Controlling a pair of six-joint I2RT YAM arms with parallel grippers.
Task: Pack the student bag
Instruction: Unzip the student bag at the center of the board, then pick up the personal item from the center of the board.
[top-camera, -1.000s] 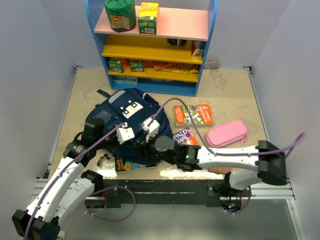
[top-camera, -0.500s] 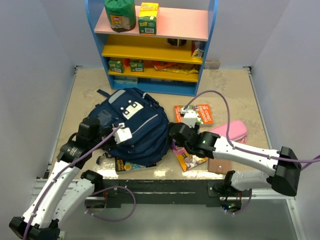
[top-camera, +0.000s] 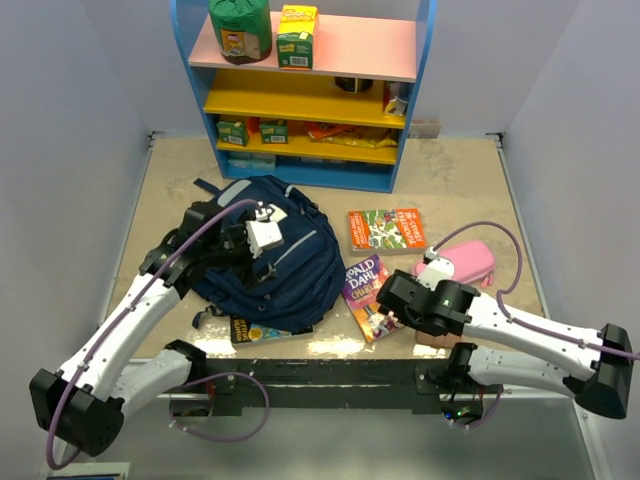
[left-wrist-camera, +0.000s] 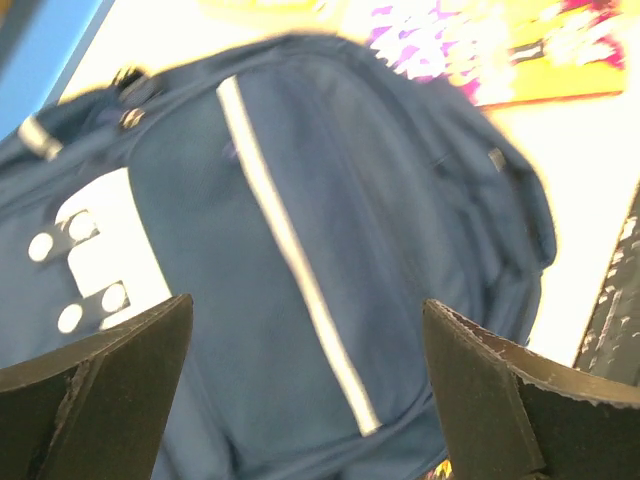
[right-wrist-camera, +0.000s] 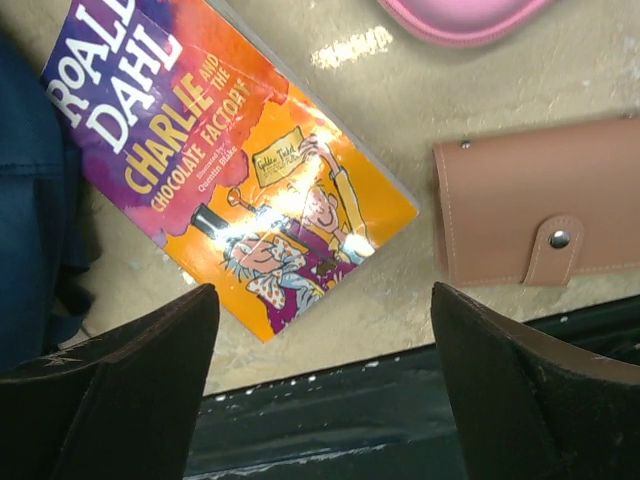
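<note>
The left end effector, jaws wide and empty, hovers over the large navy fabric student bag, left of frame centre on the worktop. The right end effector, likewise open, hangs above a purple-orange paperback book beside it.

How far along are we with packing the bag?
Done: nothing visibly; the student bag lies on the table, looking closed. In hand: nothing; the left fingers hang open over it, the right fingers open over the Charlie book. Left: that book, the second book, pink pencil case, brown wallet and a book under the bag's near edge are all outside.
</note>
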